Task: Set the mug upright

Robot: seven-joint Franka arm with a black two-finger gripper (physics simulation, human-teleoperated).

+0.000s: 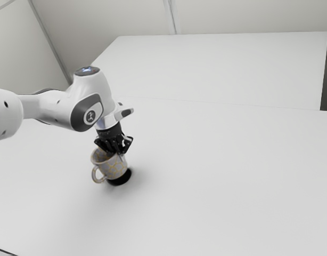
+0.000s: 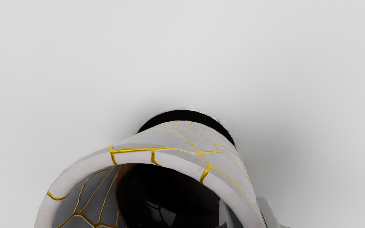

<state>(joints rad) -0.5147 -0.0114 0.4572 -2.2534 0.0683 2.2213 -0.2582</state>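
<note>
The white mug with gold lines [image 1: 113,167] leans over in the exterior view, its mouth tipped up toward that view's left and its handle [image 1: 96,175] on the same side. Its black bottom [image 1: 120,178] is low at the table; whether it touches is unclear. My gripper [image 1: 121,154] is at the rim from above. In the wrist view the gripper [image 2: 251,211] has one finger inside the mug [image 2: 182,139] and the other outside, shut on the wall between them. The mug's dark inside shows, while the handle is hidden there.
The white table [image 1: 222,176] extends around the mug and toward the exterior view's right. A second white surface [image 1: 217,66] lies behind it, with pale walls beyond. The arm reaches in from the exterior view's left, above the table.
</note>
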